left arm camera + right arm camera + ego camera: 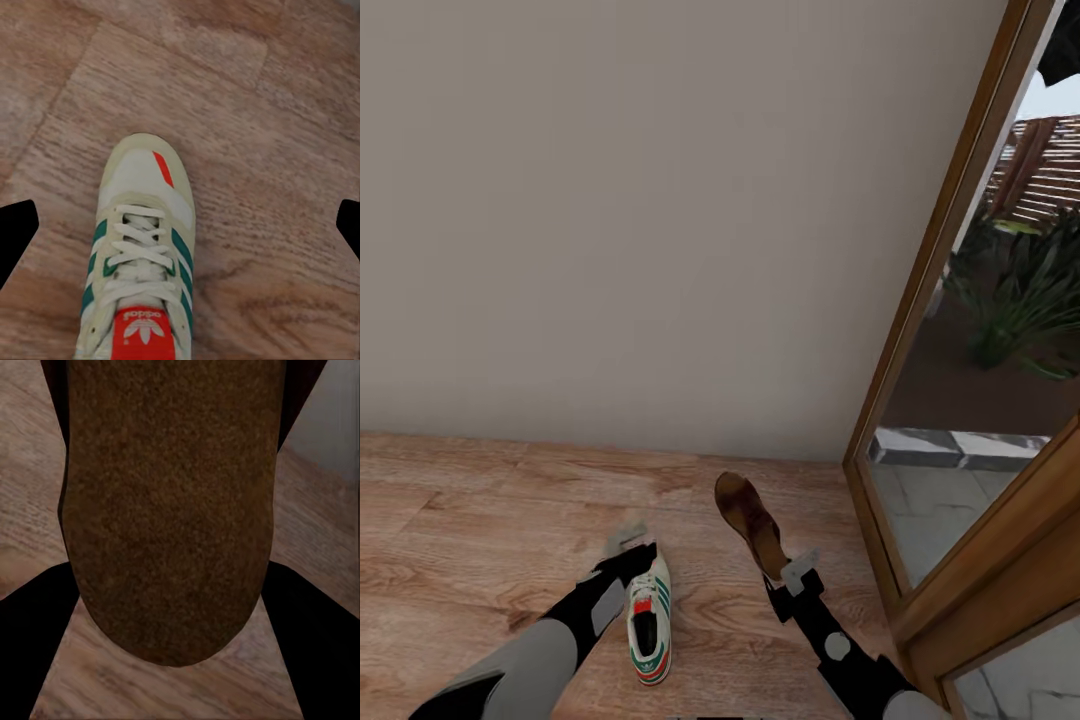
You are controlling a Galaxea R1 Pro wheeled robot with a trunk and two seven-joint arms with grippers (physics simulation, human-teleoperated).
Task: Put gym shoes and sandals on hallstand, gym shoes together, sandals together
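Floor first: light brown wood planks (480, 500) with strong grain, running up to a plain beige wall (660, 200) that takes up most of the head view. At about 3 o'clock there's a wooden door frame (940, 260) with glass, and through it some green plants (1020, 300), a slatted fence and grey paving outside.

Room to move: lots of bare floor toward 9 o'clock. The 3 o'clock side is tight, since the door frame comes down close beside the right arm.

One gym shoe (648, 620) sits on the floor around 6 o'clock in the head view, toe pointing toward the wall, right next to the left arm. The left claw (625, 540) hangs above it, and in the left wrist view its two dark fingertips (16, 232) sit wide apart at the frame edges, so it's open, with the gym shoe (142, 247) lying between them, untouched.

The right claw (792, 575) is clamped on a brown sandal (750, 520), which sticks out toward 12 o'clock and tilts up off the floor. In the right wrist view the sandal (169, 510) covers most of the frame, dark fingers (37, 645) on both sides.

Writing: the red-orange tongue label (144, 330) has the adidas trefoil and wordmark, seen upside down. There's a red-orange slash on the toe too.
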